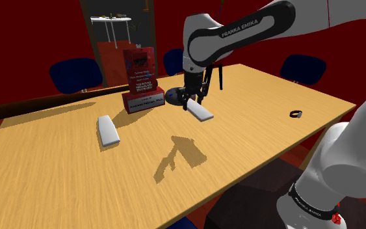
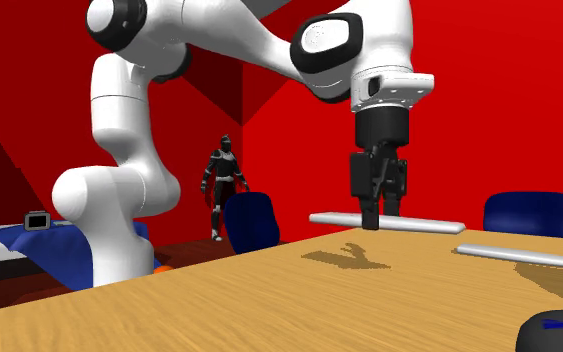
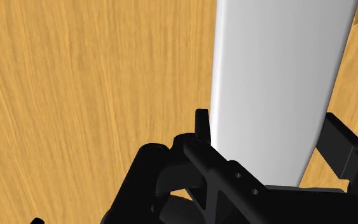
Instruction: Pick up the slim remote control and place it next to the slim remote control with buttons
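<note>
My black gripper (image 1: 194,102) is shut on a plain white slim remote (image 1: 201,112) and holds it level in the air above the wooden table (image 1: 58,175); its shadow falls on the tabletop below. In the second exterior view the gripper (image 2: 376,216) clasps this remote (image 2: 419,223) near its middle. The wrist view has the remote (image 3: 279,76) clamped between both fingers (image 3: 202,125). A second white slim remote (image 1: 108,130) lies flat on the table towards the shoulder view's left, apart from the gripper, and it also lies at the second exterior view's right (image 2: 519,256).
A red box on a red base (image 1: 140,79) and a dark round object (image 1: 174,96) stand just behind the gripper. A small black ring (image 1: 296,114) lies near the table's right edge. Blue chairs (image 1: 76,73) stand behind the table. A dark figure (image 2: 224,186) stands by the red wall.
</note>
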Robot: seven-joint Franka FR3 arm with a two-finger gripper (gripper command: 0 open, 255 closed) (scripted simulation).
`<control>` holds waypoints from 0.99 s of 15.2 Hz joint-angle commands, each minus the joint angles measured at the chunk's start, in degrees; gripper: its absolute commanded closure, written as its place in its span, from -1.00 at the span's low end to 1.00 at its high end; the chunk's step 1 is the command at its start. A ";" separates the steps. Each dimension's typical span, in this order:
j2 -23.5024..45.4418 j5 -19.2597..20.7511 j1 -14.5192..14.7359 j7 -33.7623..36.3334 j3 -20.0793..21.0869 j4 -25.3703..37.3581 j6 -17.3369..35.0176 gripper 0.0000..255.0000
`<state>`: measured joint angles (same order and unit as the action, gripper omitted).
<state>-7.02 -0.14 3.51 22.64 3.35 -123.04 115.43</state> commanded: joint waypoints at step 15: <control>17.43 2.78 10.50 21.62 10.18 21.03 -3.94 1.00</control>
<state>8.89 2.23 13.20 42.79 13.03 -103.94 111.92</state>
